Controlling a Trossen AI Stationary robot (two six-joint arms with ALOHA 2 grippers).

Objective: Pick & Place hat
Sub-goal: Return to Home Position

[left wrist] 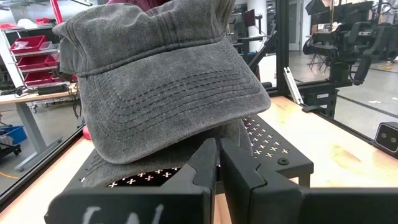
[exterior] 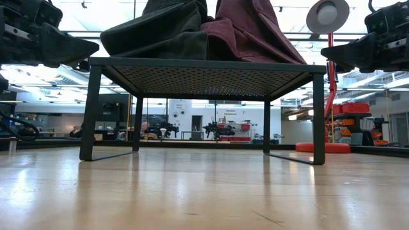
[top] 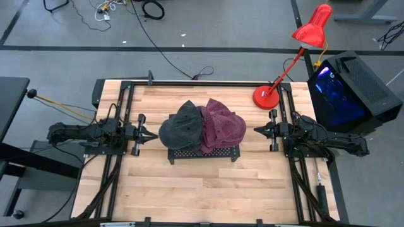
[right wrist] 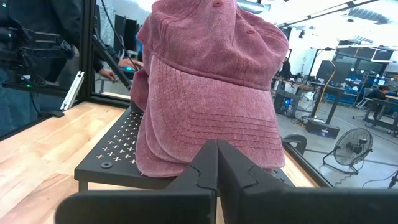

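A grey hat (top: pixel 182 126) and a maroon hat (top: pixel 222 126) lie side by side on a black perforated stand (top: pixel 203 153) at the table's middle. They lean against each other at their crowns. The grey hat's brim (left wrist: pixel 168 93) points toward my left gripper (top: pixel 151 135), and the maroon hat's brim (right wrist: pixel 217 118) points toward my right gripper (top: pixel 257 130). Both grippers are level and shut, one on either side of the stand at about hat height. Each is a short way off and touches nothing. More cloth of the same colour shows under each brim.
A red desk lamp has its base (top: pixel 267 96) on the table's far right corner and its head (top: pixel 314 26) out beyond the table. A black computer case (top: pixel 353 88) stands off the table's right edge. Bare wood (top: pixel 202 189) lies in front of the stand.
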